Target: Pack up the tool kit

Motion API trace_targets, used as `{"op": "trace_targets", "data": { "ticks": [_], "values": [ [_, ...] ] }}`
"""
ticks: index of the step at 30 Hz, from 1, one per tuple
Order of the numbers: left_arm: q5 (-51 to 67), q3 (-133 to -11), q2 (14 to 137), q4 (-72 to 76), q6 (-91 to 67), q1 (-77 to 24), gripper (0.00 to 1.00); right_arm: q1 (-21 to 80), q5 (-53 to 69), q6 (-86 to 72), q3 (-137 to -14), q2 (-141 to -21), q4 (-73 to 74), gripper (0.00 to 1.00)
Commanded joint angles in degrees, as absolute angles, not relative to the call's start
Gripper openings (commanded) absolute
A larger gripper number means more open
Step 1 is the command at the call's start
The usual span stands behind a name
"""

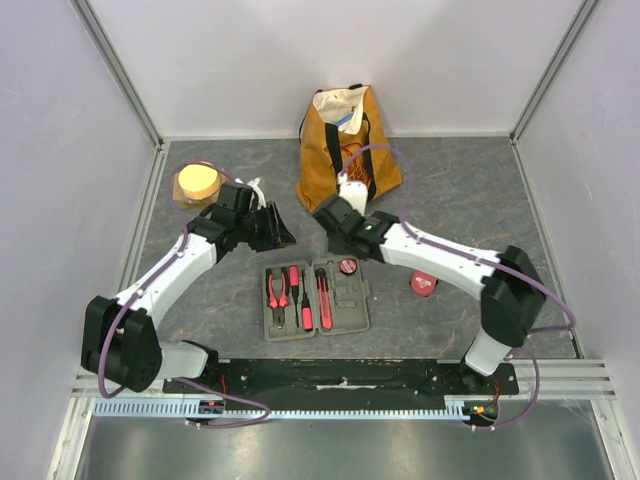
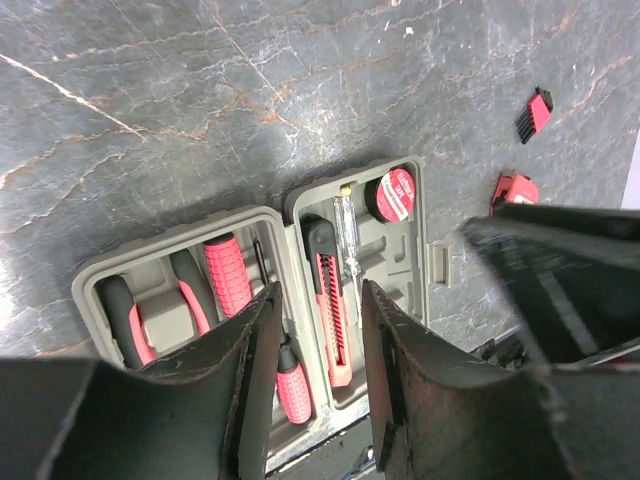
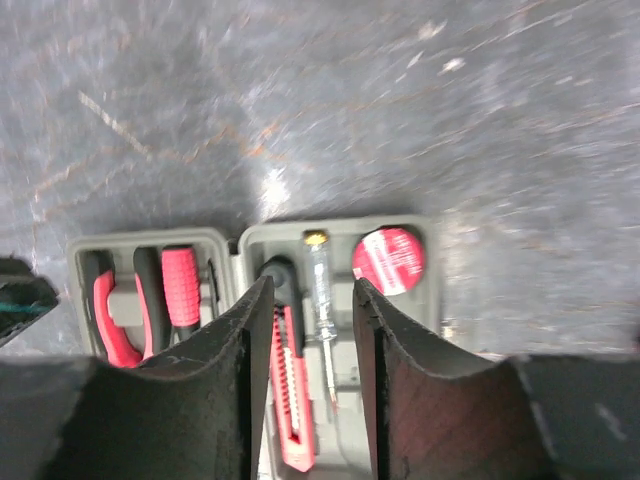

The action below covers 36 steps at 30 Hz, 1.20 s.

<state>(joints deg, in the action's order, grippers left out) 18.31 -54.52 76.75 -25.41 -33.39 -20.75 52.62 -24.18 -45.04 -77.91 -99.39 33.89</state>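
The dark-grey tool case (image 1: 345, 315) lies open and flat near the table's front middle. It holds red-handled pliers (image 1: 278, 290), a red screwdriver (image 1: 294, 283), a red-and-black knife (image 1: 324, 298) and a round red disc (image 1: 348, 266). My left gripper (image 1: 275, 232) hovers open and empty just beyond the case's far left corner. In the left wrist view (image 2: 320, 295) the knife (image 2: 338, 320) shows between its fingers. My right gripper (image 1: 338, 226) hovers open and empty beyond the far edge. In the right wrist view (image 3: 312, 290) the knife (image 3: 292, 400) and a clear tester screwdriver (image 3: 320, 290) show below it.
A small red tool (image 1: 423, 284) lies on the table right of the case, under the right forearm. A small red-and-black piece (image 2: 538, 110) lies beyond it. The mustard tote bag (image 1: 345, 140) stands at the back. The yellow-topped block (image 1: 198, 183) sits back left.
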Motion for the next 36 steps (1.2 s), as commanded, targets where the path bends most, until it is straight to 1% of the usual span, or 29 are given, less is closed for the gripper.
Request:
{"op": "trace_targets", "data": {
  "ticks": [1, 2, 5, 6, 9, 10, 14, 20, 27, 30, 36],
  "values": [
    [14.4, -53.7, 71.4, -25.7, -32.3, -20.6, 0.45, 48.5, -34.7, -48.8, -75.3, -90.7, 40.5, 0.48],
    [14.2, -53.0, 70.7, -25.5, -32.1, -20.7, 0.45, 47.1, -35.2, -49.4, -73.8, -88.9, 41.6, 0.52],
    [13.6, -51.1, 69.1, -25.1, -31.4, -20.7, 0.47, 43.3, -36.8, -52.1, -68.2, -84.3, 44.8, 0.67],
    [13.5, -50.7, 68.7, -25.0, -31.1, -20.6, 0.47, 42.0, -36.7, -52.8, -66.3, -82.5, 45.8, 0.74],
    [13.7, -49.6, 68.6, -25.0, -30.6, -20.6, 0.47, 39.5, -36.9, -54.7, -61.3, -78.2, 47.5, 0.89],
    [13.8, -49.4, 68.6, -25.0, -30.6, -20.6, 0.47, 39.1, -36.8, -55.1, -60.0, -77.4, 47.9, 0.97],
    [14.2, -48.5, 68.7, -24.8, -30.6, -20.6, 0.47, 37.0, -37.6, -56.3, -56.1, -75.7, 48.4, 0.98],
    [14.8, -48.7, 69.0, -24.8, -30.6, -20.6, 0.47, 29.3, -37.6, -51.1, -56.6, -81.5, 44.3, 0.98],
    [14.3, -48.7, 69.0, -25.4, -30.8, -20.5, 0.47, 19.2, -32.4, -50.7, -61.8, -91.4, 38.2, 0.89],
    [14.2, -48.5, 69.3, -25.4, -31.0, -20.5, 0.47, 17.4, -31.1, -52.7, -64.3, -94.6, 36.7, 0.86],
    [14.1, -49.0, 69.9, -25.9, -31.0, -20.5, 0.46, 14.4, -26.4, -58.5, -65.4, -98.3, 36.3, 0.84]
  ]
}}
